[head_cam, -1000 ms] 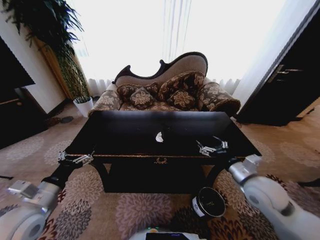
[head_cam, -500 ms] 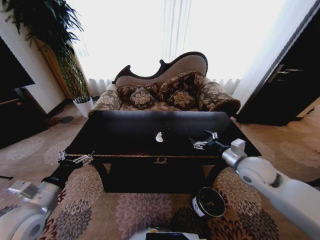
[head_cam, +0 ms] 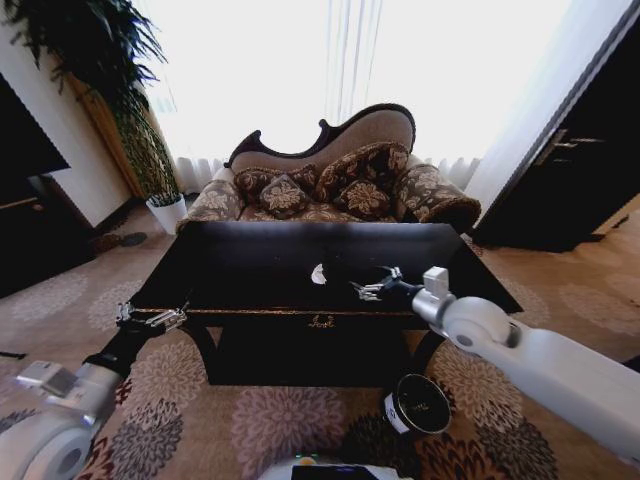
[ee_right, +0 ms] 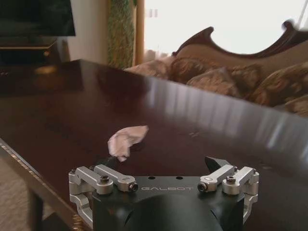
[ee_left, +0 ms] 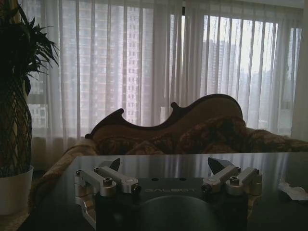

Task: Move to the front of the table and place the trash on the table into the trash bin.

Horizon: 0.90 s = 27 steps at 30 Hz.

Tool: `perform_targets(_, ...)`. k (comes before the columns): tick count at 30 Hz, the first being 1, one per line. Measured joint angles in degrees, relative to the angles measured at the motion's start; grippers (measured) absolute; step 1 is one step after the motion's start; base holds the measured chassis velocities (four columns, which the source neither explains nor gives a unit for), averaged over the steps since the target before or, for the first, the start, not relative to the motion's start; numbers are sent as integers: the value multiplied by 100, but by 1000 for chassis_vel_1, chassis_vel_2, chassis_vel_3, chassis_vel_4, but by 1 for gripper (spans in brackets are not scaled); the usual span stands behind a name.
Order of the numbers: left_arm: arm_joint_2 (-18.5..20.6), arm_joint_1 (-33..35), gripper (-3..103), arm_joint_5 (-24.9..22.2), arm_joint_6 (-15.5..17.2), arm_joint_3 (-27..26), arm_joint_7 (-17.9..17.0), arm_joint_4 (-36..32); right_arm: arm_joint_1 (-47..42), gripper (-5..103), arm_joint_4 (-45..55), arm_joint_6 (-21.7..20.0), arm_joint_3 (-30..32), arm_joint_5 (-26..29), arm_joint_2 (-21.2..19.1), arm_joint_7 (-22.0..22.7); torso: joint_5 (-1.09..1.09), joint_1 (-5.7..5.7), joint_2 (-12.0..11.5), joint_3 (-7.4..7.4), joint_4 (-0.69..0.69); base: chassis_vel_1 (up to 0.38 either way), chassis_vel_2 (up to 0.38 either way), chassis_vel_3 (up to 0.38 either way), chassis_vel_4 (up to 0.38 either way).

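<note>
Nearest the robot, the trash bin [head_cam: 418, 403] stands on the patterned carpet [head_cam: 250, 420] in front of the table [head_cam: 250, 270], below its right front part. The left gripper [head_cam: 152, 318] hangs at the table's left front corner, fingers spread wide with nothing between them; its wrist view looks across the glossy top toward a sofa [ee_left: 192, 130] and sheer curtains [ee_left: 144, 62].

The right gripper [head_cam: 368, 289] reaches over the table top near the front edge, its fingers [ee_right: 219, 168] wide apart and holding nothing. A crumpled white paper scrap [ee_right: 126, 140] lies on the table just beyond and toward the robot's left of the open fingers, not touching them. In the head view the same scrap [head_cam: 318, 274] sits near the table's middle, with a dark shape just beside it that cannot be made out. The left wrist view catches white paper [ee_left: 293, 191] at its edge. Nothing stands between fingers and scrap.

Farther back, a potted plant [head_cam: 165, 210] stands beside the sofa.
</note>
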Motion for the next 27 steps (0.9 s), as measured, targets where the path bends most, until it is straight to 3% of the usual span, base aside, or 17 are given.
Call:
perform_targets(3, 0, 0, 100, 0, 0, 0, 0, 0, 745, 100, -270, -90, -752, 79, 296, 103, 0, 0, 0, 0, 1, 0, 0, 0, 0)
perform_targets(9, 0, 0, 100, 0, 0, 0, 0, 0, 1534, 100, -586, -165, -1414, 186, 631, 211, 0, 0, 0, 0, 1, 0, 0, 0, 0)
perform_targets(19, 0, 0, 100, 0, 0, 0, 0, 0, 1843, 100, -785, -201, -1815, 194, 931, 291, 1, 0, 0, 0, 0, 0, 0, 0, 0)
perform_targets(27, 0, 0, 100, 0, 0, 0, 0, 0, 2170, 100, -1031, -271, -2254, 260, 1398, 420, 1, 0, 1, 0, 0, 0, 0, 0, 0)
